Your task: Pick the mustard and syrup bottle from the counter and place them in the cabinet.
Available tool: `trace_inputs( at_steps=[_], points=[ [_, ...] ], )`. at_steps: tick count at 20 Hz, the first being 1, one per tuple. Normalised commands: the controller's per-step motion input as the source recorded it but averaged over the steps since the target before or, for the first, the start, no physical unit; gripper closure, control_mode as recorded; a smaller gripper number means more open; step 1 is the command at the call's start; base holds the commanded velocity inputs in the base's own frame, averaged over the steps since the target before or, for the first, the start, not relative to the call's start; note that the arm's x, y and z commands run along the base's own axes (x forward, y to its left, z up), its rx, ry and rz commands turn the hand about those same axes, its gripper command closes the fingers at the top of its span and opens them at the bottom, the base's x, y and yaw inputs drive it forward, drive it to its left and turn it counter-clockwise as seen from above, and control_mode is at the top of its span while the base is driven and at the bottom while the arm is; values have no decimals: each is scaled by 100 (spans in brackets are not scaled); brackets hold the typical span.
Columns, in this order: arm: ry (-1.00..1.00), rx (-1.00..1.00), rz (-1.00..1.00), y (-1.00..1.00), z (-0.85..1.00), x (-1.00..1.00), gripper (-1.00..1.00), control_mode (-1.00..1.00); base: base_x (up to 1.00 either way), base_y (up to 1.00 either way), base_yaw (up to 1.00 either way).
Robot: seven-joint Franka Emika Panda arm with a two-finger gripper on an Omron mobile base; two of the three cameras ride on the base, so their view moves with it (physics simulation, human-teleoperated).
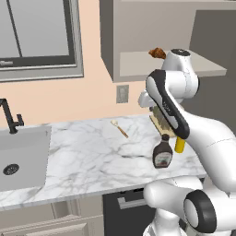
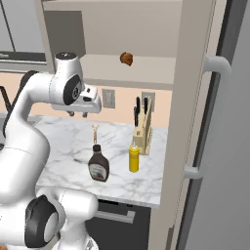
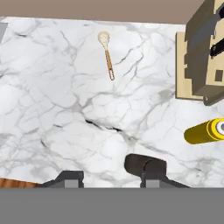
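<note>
Marble counter (image 2: 63, 146) carries everything the task needs, and the syrup bottle (image 2: 99, 165) serves as the landmark. Roughly over it and higher, the gripper (image 2: 78, 114) hangs above the counter with its fingers open and nothing between them; it is clear of both bottles. From the hand, the syrup bottle's dark cap (image 3: 144, 165) sits almost straight below, just beside the right fingertip (image 3: 153, 180) rather than between the two, so the hand probably needs a small sideways shift before dropping. That bottle stands upright, long axis vertical, near the counter's front edge. Behind it lies a wooden spoon (image 2: 95, 131), apart and no obstacle. Just right of the syrup bottle stands the mustard (image 2: 134, 157), also upright, its nozzle pointing up; the two are near but not touching, so a grasp on either leaves slim room beside the other. Behind the mustard sits a knife block (image 2: 143, 128), close enough to crowd an approach from the back. Above and right of the syrup bottle, the cabinet (image 2: 146, 68) stands open, a croissant (image 2: 126, 58) on its shelf.
</note>
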Motion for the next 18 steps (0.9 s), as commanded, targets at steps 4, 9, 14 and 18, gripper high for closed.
trace_inputs(
  at_steps=[4,9,14,18],
  points=[
    [0,0,0,0,0,-11,-100,-100,0,0,0],
    [-2,0,0,0,-2,-38,-100,-100,0,0,0],
    [-2,0,0,0,-11,-49,-100,-100,0,0,0],
    [-2,0,3,0,-18,-50,-100,-100,0,0,0]
  ],
)
